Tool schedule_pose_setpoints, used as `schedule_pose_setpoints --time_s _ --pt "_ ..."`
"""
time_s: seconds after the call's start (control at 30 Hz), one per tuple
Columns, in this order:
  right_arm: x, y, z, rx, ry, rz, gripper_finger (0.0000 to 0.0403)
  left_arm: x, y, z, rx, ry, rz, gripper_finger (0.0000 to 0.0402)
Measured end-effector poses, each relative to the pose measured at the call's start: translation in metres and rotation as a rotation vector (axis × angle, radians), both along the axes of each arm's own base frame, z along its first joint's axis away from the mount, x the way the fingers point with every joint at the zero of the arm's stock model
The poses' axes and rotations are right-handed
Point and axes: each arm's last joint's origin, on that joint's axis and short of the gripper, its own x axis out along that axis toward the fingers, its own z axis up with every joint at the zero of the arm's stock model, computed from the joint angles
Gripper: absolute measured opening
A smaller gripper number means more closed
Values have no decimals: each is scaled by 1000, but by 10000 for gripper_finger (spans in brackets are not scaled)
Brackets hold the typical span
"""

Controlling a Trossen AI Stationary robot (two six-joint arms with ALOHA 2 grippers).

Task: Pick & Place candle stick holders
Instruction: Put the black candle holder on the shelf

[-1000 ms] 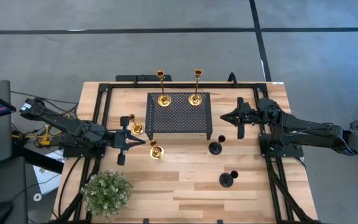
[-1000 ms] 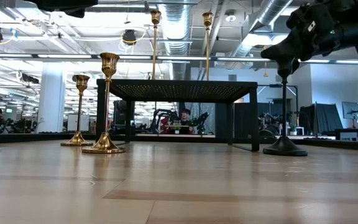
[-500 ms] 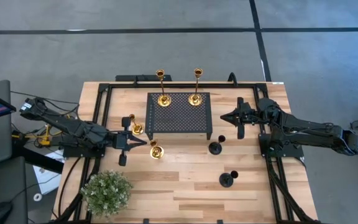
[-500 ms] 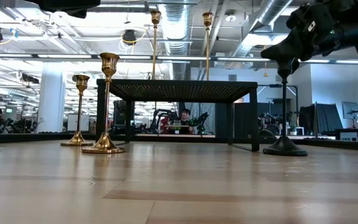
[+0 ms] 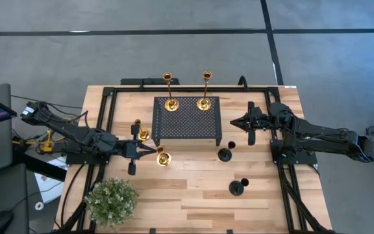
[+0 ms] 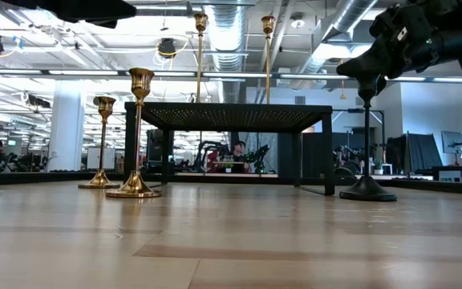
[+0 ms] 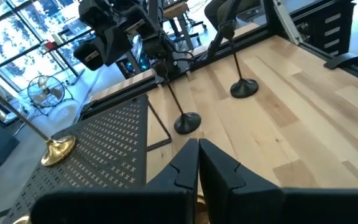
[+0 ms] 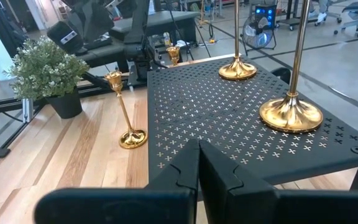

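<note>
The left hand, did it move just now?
Yes, a little. In the high view the left hand, shut and empty, has slid closer to the short gold candle holder in front of the black stand.

Two tall holders [image 5: 187, 103] on stand [image 5: 187, 123] near table's [image 5: 193, 195] rear edge; short holders [image 5: 153, 145] left of stand, others [image 5: 231, 170] right-front; plant [image 5: 111, 201] front-left corner.

Glossy gold holders [image 5: 171, 104], seemingly matt perforated stand [image 5: 187, 120]
</note>
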Motion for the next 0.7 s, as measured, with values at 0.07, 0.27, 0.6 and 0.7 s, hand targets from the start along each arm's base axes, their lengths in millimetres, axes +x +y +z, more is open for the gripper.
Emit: schedule_pose_setpoints --time_s 0.07,0.27,0.6,0.7 --pt "0 0 0 0 0 0 1 0 1 0 3 -1 39 11" --pt "-3 1 2 -3 -7 -6 0 -2 7 -1 43 9 214 6" --pt "-35 14 31 56 168 -186 0 -2 7 0 47 6 217 7" --pt "-36 23 32 63 184 -98 0 -2 7 0 45 6 217 7"
